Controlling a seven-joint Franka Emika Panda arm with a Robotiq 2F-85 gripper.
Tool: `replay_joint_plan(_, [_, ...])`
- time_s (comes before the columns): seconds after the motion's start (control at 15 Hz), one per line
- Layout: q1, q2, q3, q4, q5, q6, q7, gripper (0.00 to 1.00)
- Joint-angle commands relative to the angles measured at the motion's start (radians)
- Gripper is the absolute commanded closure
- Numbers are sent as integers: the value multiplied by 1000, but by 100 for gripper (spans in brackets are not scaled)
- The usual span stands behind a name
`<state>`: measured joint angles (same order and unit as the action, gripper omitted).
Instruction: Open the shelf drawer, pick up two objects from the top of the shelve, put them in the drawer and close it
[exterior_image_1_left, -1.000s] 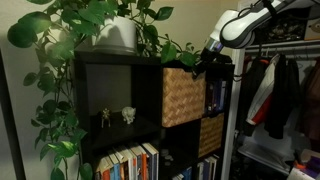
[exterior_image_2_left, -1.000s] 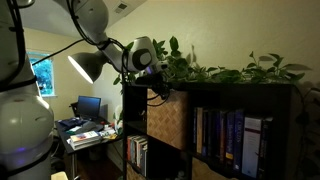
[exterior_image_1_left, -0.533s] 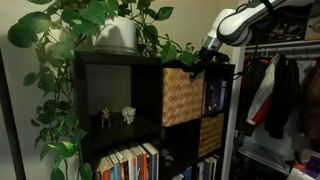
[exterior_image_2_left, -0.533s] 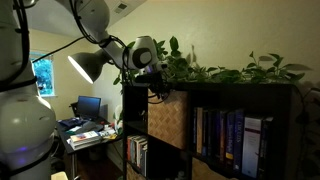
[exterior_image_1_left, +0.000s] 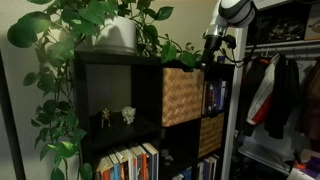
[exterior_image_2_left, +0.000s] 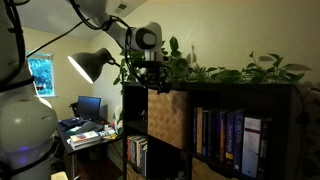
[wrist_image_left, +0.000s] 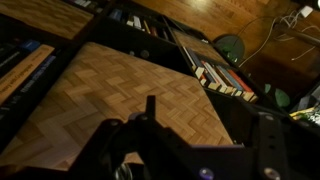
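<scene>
The shelf drawer is a woven wicker basket (exterior_image_1_left: 183, 95) in the upper cube of a black shelf (exterior_image_1_left: 115, 62), and it shows in both exterior views (exterior_image_2_left: 167, 118). I cannot tell whether it is pulled out at all. My gripper (exterior_image_1_left: 211, 56) hangs just above the shelf top, over the drawer's corner (exterior_image_2_left: 155, 84). In the wrist view the gripper (wrist_image_left: 207, 122) looks down on the woven drawer face (wrist_image_left: 120, 90); its dark fingers stand wide apart with nothing between them. Leaves cover the shelf top, so any small objects there are hidden.
A white plant pot (exterior_image_1_left: 116, 35) and trailing vines (exterior_image_1_left: 55, 110) stand on the shelf. A second wicker drawer (exterior_image_1_left: 210, 135), two figurines (exterior_image_1_left: 116, 116) and books (exterior_image_1_left: 130, 162) sit below. Clothes (exterior_image_1_left: 275, 95) hang beside the shelf. A desk lamp (exterior_image_2_left: 90, 65) and desk (exterior_image_2_left: 85, 130) stand nearby.
The gripper has lifted up from the drawer's top edge to above the shelf top, and its fingers have spread apart. The drawer looks unmoved.
</scene>
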<state>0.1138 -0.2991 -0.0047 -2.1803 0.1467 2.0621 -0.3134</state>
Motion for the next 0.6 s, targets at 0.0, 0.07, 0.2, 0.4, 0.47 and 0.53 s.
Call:
replay_joint_plan(0.0, [-7,-3,-19,63,6,-174,-48,0])
replay_joint_plan(0.07, [-7,1,-19,74,3,-205,-56,0])
replay_joint_plan(0.2, [-9,1,-7,56,2,-171,-40,0])
replay_joint_plan(0.4, [-8,2,-8,66,2,-205,-57,0])
replay_joint_plan(0.47, [-8,3,-8,66,2,-205,-59,0])
replay_joint_plan(0.53, [-8,3,-8,66,2,-205,-59,0])
